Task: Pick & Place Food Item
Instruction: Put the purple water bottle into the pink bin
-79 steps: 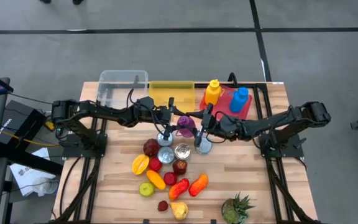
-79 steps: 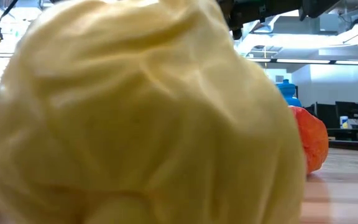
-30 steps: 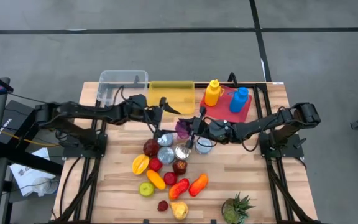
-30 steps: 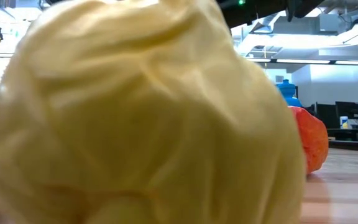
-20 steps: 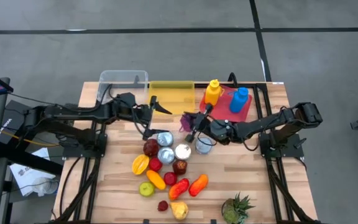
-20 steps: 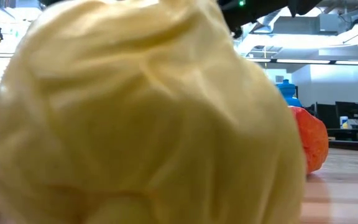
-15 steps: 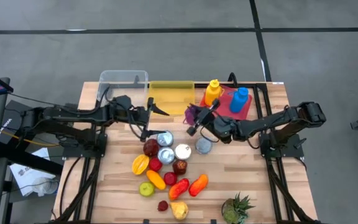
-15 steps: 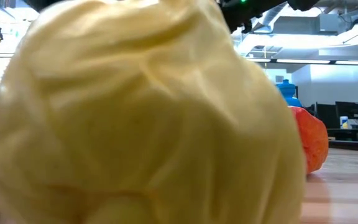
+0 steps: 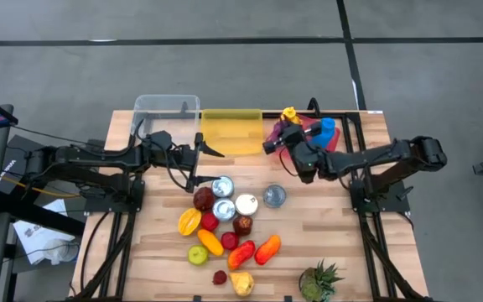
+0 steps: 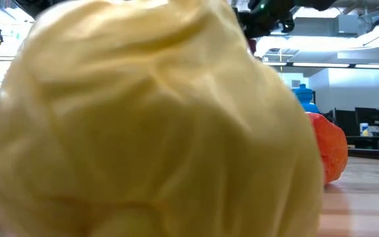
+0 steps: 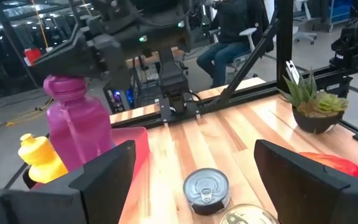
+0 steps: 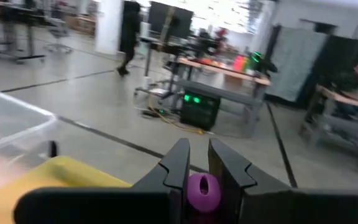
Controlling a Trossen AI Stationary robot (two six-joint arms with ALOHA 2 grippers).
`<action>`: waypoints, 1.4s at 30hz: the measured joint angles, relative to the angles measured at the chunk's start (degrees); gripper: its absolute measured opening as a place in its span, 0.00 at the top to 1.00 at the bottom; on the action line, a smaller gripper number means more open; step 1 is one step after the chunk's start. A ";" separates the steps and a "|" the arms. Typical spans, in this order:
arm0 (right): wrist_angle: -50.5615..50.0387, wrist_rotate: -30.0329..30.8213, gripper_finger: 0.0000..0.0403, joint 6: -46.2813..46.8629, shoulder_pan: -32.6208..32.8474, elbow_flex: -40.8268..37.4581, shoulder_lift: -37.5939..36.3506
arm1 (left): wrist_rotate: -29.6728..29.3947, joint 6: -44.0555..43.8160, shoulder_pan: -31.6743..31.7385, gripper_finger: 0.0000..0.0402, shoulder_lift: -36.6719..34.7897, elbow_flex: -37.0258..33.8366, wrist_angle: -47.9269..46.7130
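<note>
My right gripper [image 9: 277, 137] is shut on a purple bottle [image 9: 272, 132] held in the air between the yellow bin [image 9: 231, 130] and the red tray [image 9: 307, 141]. The bottle also shows in the left wrist view [image 11: 79, 130], upright under the gripper. My left gripper [image 9: 203, 165] is open and empty, just left of a silver can [image 9: 222, 186] that stands on the table. Three more cans [image 9: 224, 209] [image 9: 274, 196] and several plastic fruits [image 9: 225, 239] lie on the table's middle. My right gripper pinches the purple bottle's cap [image 12: 202, 191] between its two fingers, one on each side. The fingers come level from the table's right side. The bottle hangs upright below them [image 11: 59, 86]; its bottom is hidden behind my left finger.
A yellow bottle [image 9: 289, 115] and a blue bottle [image 9: 325, 130] stand on the red tray. A clear bin [image 9: 166, 117] is at the far left. A potted succulent stands at the near right. A pale yellow fruit [image 10: 150, 118] fills the low view.
My right gripper has risen and gone toward the far edge and a little right, carrying the purple bottle up from beside the cans. My left gripper has drawn back toward the table's left side, away from the silver can, which stays on the table.
</note>
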 joint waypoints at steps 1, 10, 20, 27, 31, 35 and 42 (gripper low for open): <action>-1.20 0.43 0.91 1.51 -0.50 0.00 -0.01 | 0.00 -0.42 0.00 0.21 0.00 0.00 0.00; -15.06 7.12 0.91 14.82 -3.01 0.00 0.00 | 0.00 -0.87 0.00 0.21 0.00 0.00 0.03; -30.89 7.75 0.91 32.21 -3.51 0.00 0.02 | 0.00 -0.88 0.00 0.21 0.02 0.00 0.02; -32.89 7.73 0.91 33.25 -3.99 0.00 0.26 | 0.00 -1.04 0.00 0.21 0.04 0.00 0.04; -35.04 7.37 0.91 36.17 -4.68 -0.69 0.26 | 0.00 -1.05 0.00 0.21 0.04 0.00 0.03; -36.01 7.34 0.91 41.77 -4.67 -3.18 0.26 | 0.00 -1.05 0.00 0.21 0.04 0.00 0.05; -42.43 7.23 0.91 51.86 -4.60 -5.37 0.26 | 0.00 -1.05 0.00 0.21 0.04 0.00 0.05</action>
